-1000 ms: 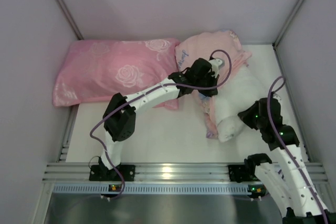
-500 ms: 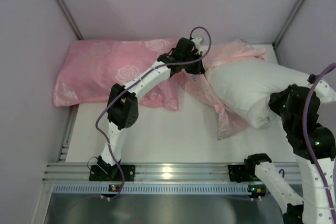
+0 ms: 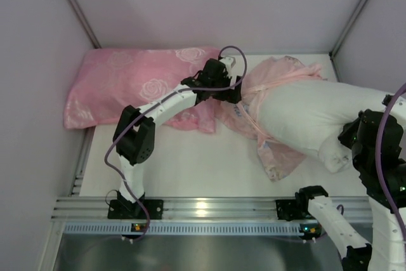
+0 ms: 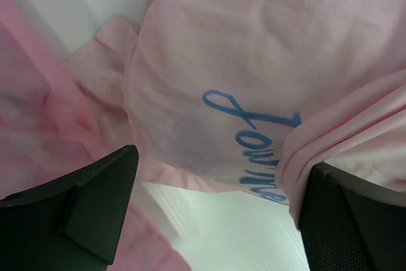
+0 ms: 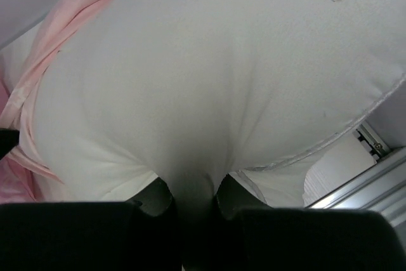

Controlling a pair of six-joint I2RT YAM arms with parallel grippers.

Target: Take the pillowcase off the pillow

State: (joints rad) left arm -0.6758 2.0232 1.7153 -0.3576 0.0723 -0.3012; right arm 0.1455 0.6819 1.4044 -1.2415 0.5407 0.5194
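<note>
The pale pink pillowcase (image 3: 279, 75), inside out with blue lettering, bunches around the far left end of the white pillow (image 3: 311, 115). Most of the pillow is bare and stretches to the right. My right gripper (image 3: 342, 152) is shut on a pinch of the pillow's near end, seen close up in the right wrist view (image 5: 193, 204). My left gripper (image 3: 233, 101) hovers at the pillowcase's left edge. In the left wrist view it (image 4: 216, 214) stands open, with the pillowcase (image 4: 254, 55) just beyond it and a fold brushing its right finger (image 4: 355, 220).
A pink rose-patterned pillow (image 3: 133, 87) lies at the back left against the wall, under my left arm. Enclosure walls close in on the left, back and right. A metal rail (image 3: 209, 207) runs along the near edge.
My left gripper has opened and let go of the pillowcase. My right arm has pulled the pillow farther right and nearer, baring more white pillow.
</note>
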